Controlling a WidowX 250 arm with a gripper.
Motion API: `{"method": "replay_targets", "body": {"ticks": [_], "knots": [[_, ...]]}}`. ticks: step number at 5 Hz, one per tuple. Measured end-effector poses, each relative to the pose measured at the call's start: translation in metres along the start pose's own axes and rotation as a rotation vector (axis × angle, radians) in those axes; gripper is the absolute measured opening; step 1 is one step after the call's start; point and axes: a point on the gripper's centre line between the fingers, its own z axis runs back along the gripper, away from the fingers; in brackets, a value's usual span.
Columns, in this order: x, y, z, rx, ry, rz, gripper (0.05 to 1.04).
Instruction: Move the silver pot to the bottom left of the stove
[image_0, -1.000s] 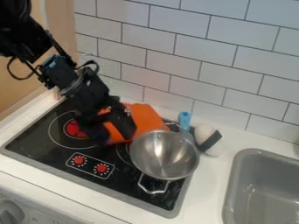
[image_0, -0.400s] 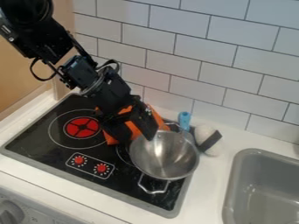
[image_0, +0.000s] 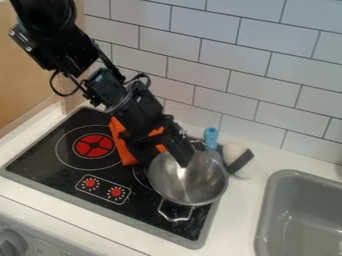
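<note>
Since the earlier frame, one gripper (image_0: 162, 154) has swung right across the stove (image_0: 40, 170), off the red burner and over to the pot; the pot has not moved. Its two jaws are spread, one hanging over the pot's opening, the other just outside the left rim; whether either touches the pot I cannot tell. One silver pot (image_0: 190, 185) sits at the stove's right side, with two handles, one toward the wall (image_0: 280, 70), one toward the front. Part of one burner ring (image_0: 137, 175) shows at its left. One orange cloth (image_0: 124, 150) lies behind the jaws. Farther left is one red burner (image_0: 93, 145), and in front of it are two red knobs (image_0: 91, 183). Behind the pot stand one blue handle (image_0: 211, 137) and one white thing (image_0: 234, 151) with one black band. One grey sink (image_0: 267, 220) is set in the table (image_0: 234, 225) at right.
</note>
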Motion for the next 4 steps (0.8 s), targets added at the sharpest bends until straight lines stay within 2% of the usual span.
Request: {"method": "replay_targets", "body": {"ticks": [1,3,4], "knots": [[0.0019,-0.0017,-0.0065,0.009,0.024,-0.016,0.945],[0.0034,0.0002,-0.0094,0.039,0.022,-0.014,0.345],[0.0027,0.0012,-0.0094,0.046,0.026,-0.007,0.147]]}}
